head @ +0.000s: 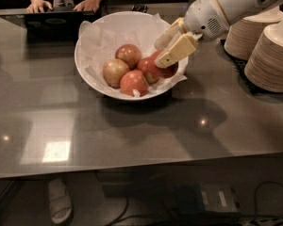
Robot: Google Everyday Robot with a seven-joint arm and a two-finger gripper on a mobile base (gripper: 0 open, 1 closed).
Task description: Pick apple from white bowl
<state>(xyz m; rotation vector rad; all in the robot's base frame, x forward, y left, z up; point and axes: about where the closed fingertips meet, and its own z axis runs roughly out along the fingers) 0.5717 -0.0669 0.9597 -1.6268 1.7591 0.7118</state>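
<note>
The white bowl (83, 68), lined with crumpled white paper, stands at the back middle of the dark table. My gripper (158, 55) reaches in from the upper right over the bowl's right side. It is shut on the deep red apple (164, 71), which sits between the cream fingers (177, 50) just above the other fruit. Several other apples stay in the bowl: an orange-red one (129, 54) at the back, a pale tan one (114, 72) at the left, and an orange-red one (133, 82) at the front. Another (145, 68) is partly hidden behind the held apple.
Stacks of tan paper bowls (272, 55) stand on a black mat at the right, close to my arm. A dark laptop (52, 25) lies at the back left with a person's hands (37, 5) behind it. The table's front edge (132, 166) runs across below.
</note>
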